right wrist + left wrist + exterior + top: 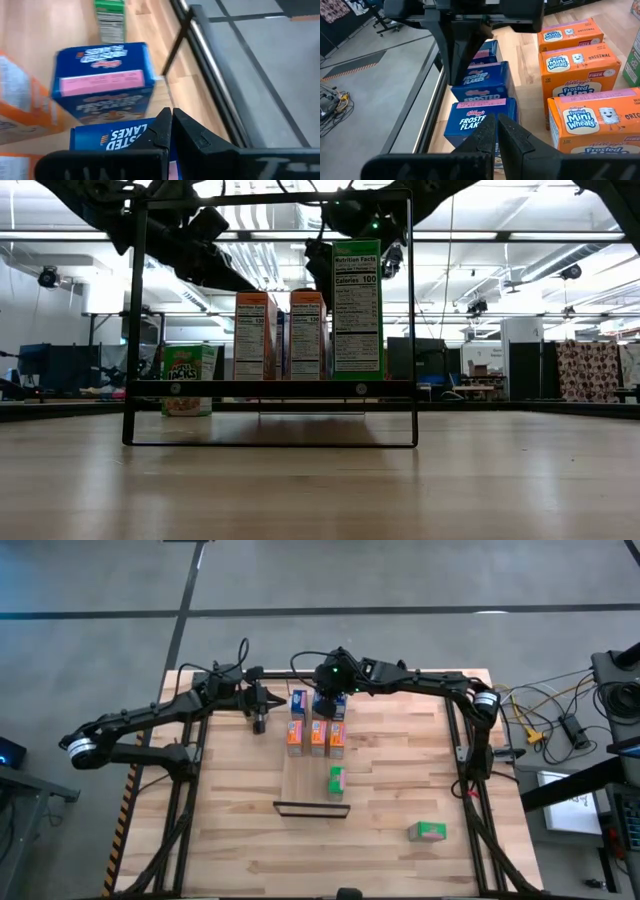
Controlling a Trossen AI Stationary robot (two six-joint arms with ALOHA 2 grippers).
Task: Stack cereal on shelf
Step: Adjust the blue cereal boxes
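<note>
The light wooden shelf (312,790) is raised a little above the table, its dark lip (311,808) at the near end. At its far end stand three blue cereal boxes (482,82) and, nearer, three orange ones (318,737). One green box (337,781) stands on the shelf nearer the lip. Another green box (427,831) lies on the table at the near right. My right gripper (171,120) is shut, right above a blue box (120,137). My left gripper (258,725) is shut and empty, just left of the blue boxes. My right gripper's shut fingers (462,60) point down at the top edge of the middle blue box (470,80). I cannot tell whether they touch it. The box stands upright on the shelf.
Dark frame posts stand along the table's left (185,780) and right (465,770) sides. Bare tabletop lies left of the shelf (240,820) and near the front edge. Cables (540,710) lie off the table at the right.
</note>
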